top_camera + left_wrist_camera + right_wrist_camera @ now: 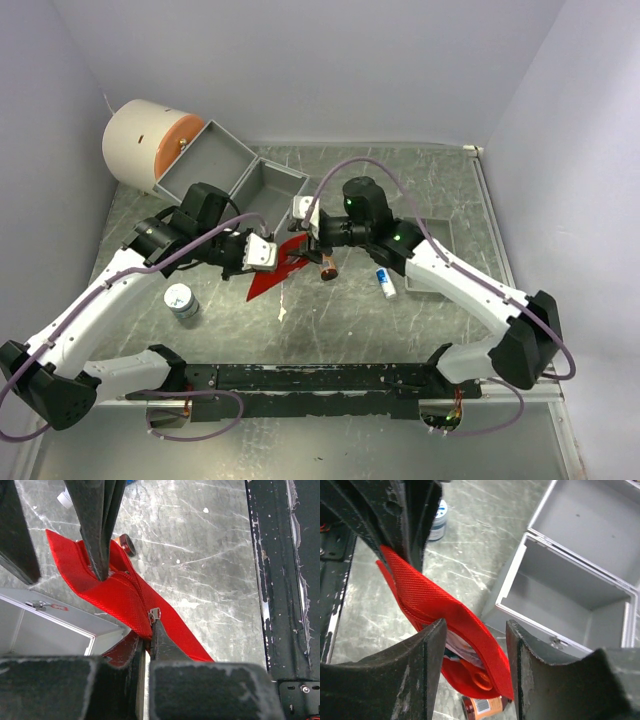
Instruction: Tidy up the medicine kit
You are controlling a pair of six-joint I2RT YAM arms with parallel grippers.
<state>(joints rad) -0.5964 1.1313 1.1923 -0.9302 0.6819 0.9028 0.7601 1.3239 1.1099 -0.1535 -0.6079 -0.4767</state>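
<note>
Over the tabletop's [340,325] middle, the red pouch [272,280] is pinched by the left gripper [151,630], likely for filling. The right gripper [476,630] is opened wide around its edge.

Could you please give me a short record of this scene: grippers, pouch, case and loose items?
left gripper: shut on the pouch at its zip
right gripper: open, astride the pouch
pouch: red, mouth open, items inside
case: grey, lid open, nothing seen inside
loose items: brown bottle, white bottle, round jar
</note>
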